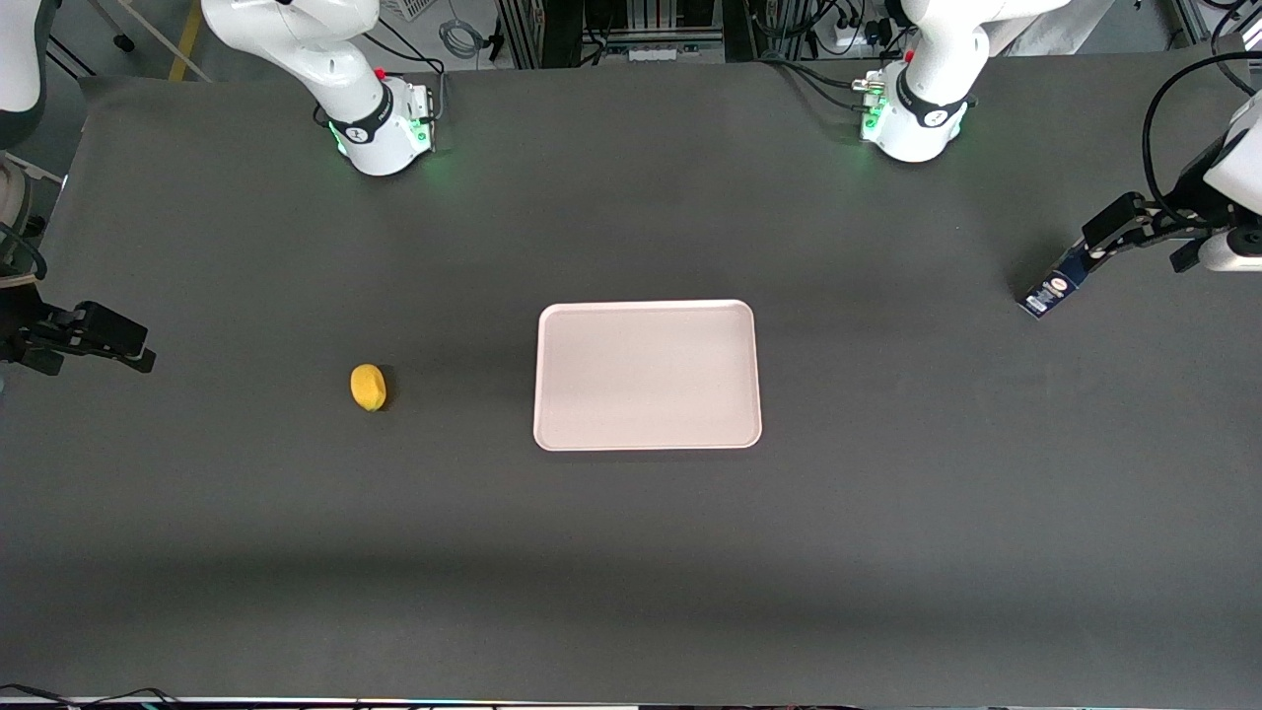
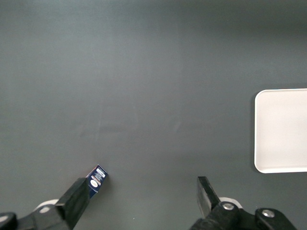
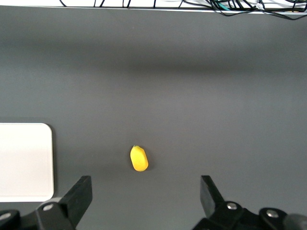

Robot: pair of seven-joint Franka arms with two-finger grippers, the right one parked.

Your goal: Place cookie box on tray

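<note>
At the working arm's end of the table, the gripper (image 1: 1106, 240) hangs just above the cookie box (image 1: 1050, 290), which stands tilted on the dark table (image 1: 887, 552). Jaws spread wide, nothing held; likely aligning for a grasp. Pink tray (image 1: 647, 375) mid-table holds nothing, well apart from the box. Yellow lump (image 1: 368, 387) lies toward the parked arm's end.

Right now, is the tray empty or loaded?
Empty: the tray shows only bare pink. The cookie box lies off it, toward the working arm's end, beside the open tool.
</note>
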